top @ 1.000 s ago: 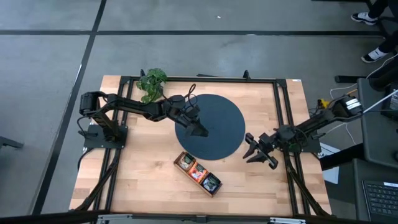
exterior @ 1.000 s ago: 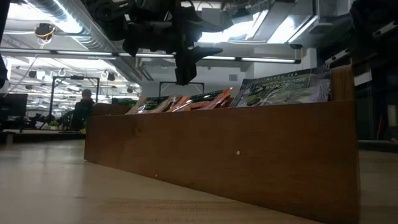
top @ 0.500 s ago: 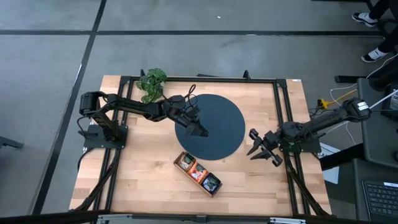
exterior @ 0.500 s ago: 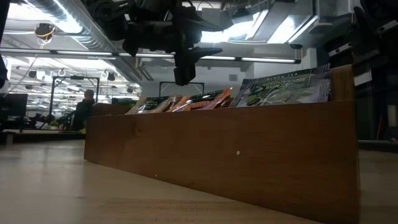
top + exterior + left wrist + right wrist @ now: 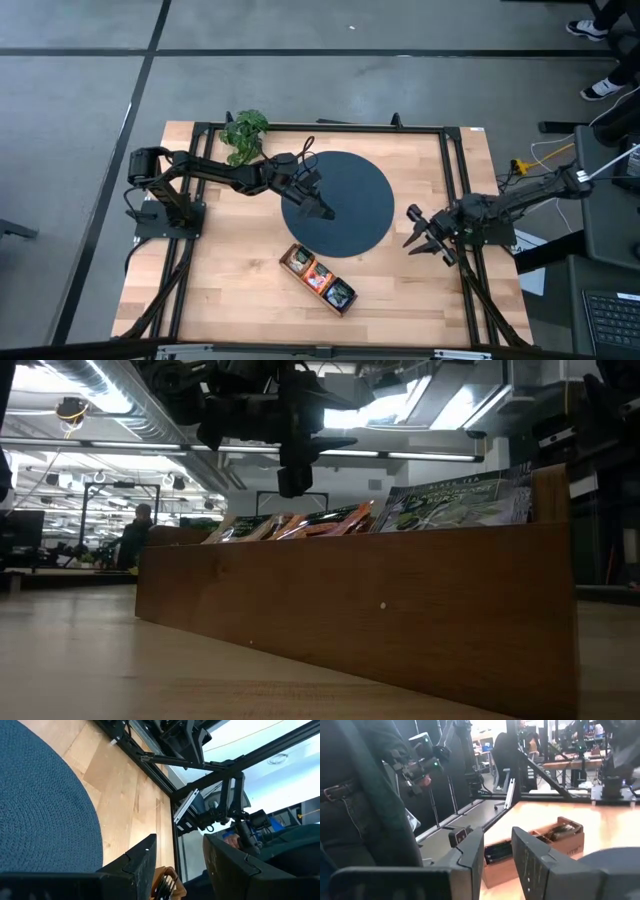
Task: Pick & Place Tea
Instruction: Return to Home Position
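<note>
Wooden tray (image 5: 350, 600): on the table (image 5: 230, 260), near the dark round mat (image 5: 362, 188); tea sachets (image 5: 318, 278) fill its three sections.
Left gripper (image 5: 322, 210): above the mat, fingers parted, empty.
Right gripper (image 5: 420, 238): fingers spread, empty, near the table's right edge.
Change: right gripper has drawn back rightward; left gripper and tray unmoved.
Low view only: sachets stand upright above the tray wall.

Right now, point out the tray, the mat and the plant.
tray (image 5: 350, 600): low view, on its bare wooden side wall.
mat (image 5: 362, 188): high view, on a bare part of its dark surface.
plant (image 5: 244, 133): high view, on the middle of its leaves.
</note>
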